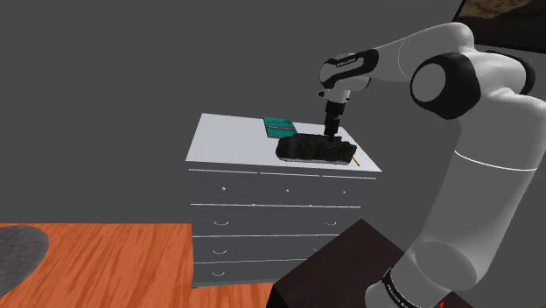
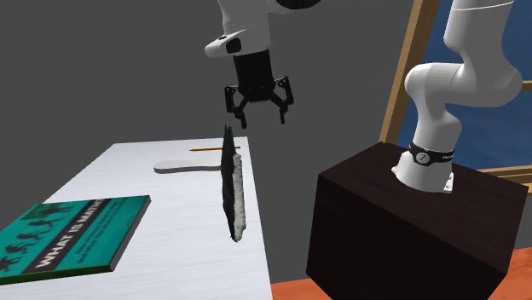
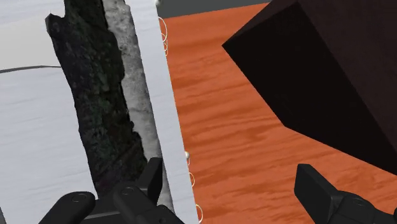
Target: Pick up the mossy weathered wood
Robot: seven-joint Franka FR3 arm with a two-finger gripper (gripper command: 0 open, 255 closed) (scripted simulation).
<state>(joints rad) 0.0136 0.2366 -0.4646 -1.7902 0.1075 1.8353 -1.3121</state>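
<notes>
The black gripper [image 2: 261, 119] hangs just above the far end of the piece of wood [image 2: 232, 183], with a gap between them. Its two fingers stand wide apart and hold nothing. The wood is long and thin. It has a rough, bumpy, almost black face and a pale grey strip along one side. It lies on the smooth white top of the dresser [image 1: 227, 140], close to the edge nearest the stand [image 2: 418, 222], which is a dark brown box. A flat green book [image 2: 72, 234] with white letters lies on the same top, apart from the wood. A thin orange pencil [image 2: 213, 148] and a flat white shape [image 2: 183, 164] lie near the wood's far end. The floor [image 3: 242, 127] is orange with streaky lines.
</notes>
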